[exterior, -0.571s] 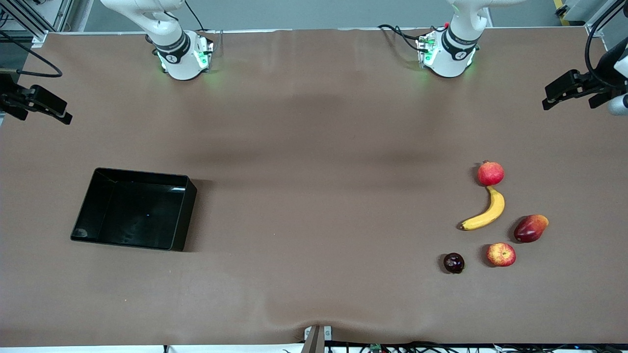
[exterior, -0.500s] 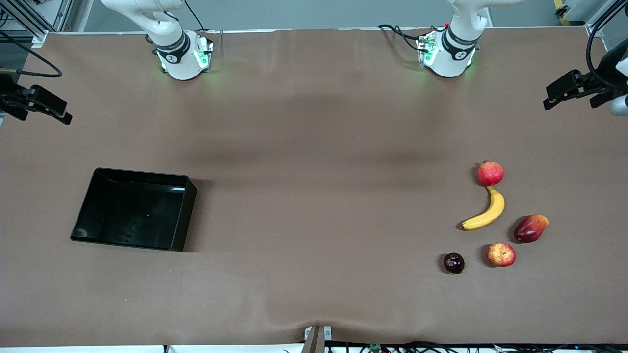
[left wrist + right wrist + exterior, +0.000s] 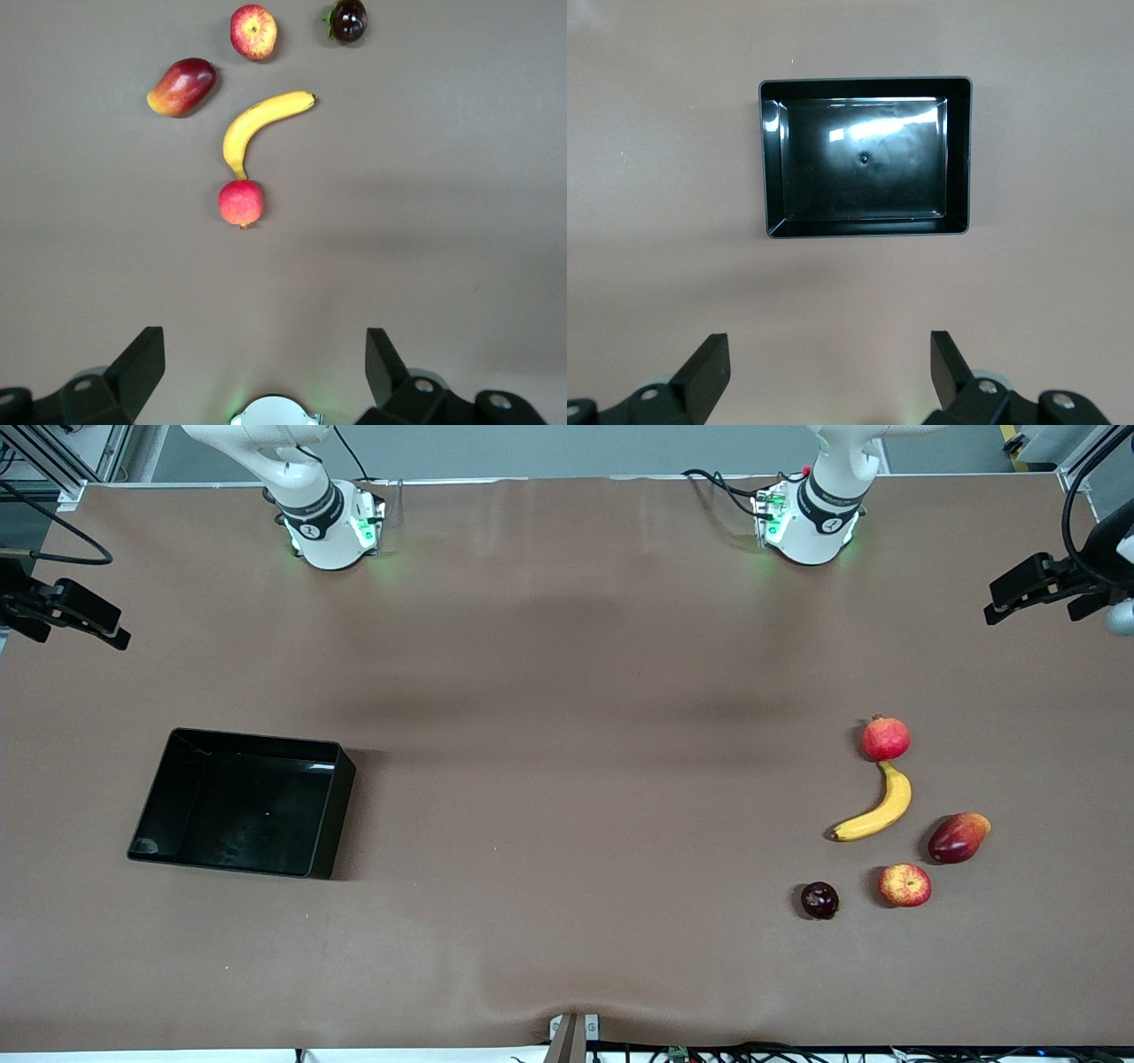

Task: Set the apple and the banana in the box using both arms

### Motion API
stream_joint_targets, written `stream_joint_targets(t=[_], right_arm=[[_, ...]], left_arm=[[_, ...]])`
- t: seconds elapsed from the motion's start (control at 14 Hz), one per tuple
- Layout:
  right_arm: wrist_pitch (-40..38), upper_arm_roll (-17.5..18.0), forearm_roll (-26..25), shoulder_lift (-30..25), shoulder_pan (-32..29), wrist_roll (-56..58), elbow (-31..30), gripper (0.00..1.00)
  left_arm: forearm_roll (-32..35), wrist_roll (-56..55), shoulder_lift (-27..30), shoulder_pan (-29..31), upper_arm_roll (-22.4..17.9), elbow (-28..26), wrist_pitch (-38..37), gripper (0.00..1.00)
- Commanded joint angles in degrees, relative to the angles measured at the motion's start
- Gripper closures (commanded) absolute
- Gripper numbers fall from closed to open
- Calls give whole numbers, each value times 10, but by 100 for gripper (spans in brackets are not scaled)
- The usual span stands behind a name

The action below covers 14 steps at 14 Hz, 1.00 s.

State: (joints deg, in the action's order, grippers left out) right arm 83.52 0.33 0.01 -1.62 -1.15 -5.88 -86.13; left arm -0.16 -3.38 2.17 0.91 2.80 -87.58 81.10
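Both tools are up w/ fingers apart: left tool (image 3: 264,359) high over desk (image 3: 567,691) near the fruits, right tool (image 3: 829,359) above the empty box (image 3: 241,802). Banana (image 3: 875,808) and apple (image 3: 904,885) lie at the left arm's end, apple nearer the camera. I think I go down on banana's middle, across its curve.

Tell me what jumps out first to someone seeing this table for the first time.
A cluster of fruit lies toward the left arm's end of the table: the yellow banana in the middle, the apple nearer the front camera. The glossy black box sits empty toward the right arm's end. The left gripper and right gripper hang open at the table's ends.
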Motion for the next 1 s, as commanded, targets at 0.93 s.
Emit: stream_joint_targets(t=[0.93], right_arm=[[-8, 6, 10, -4, -10, -6, 4, 0]], left_arm=[[50, 187, -229, 1, 4, 38, 182, 0]])
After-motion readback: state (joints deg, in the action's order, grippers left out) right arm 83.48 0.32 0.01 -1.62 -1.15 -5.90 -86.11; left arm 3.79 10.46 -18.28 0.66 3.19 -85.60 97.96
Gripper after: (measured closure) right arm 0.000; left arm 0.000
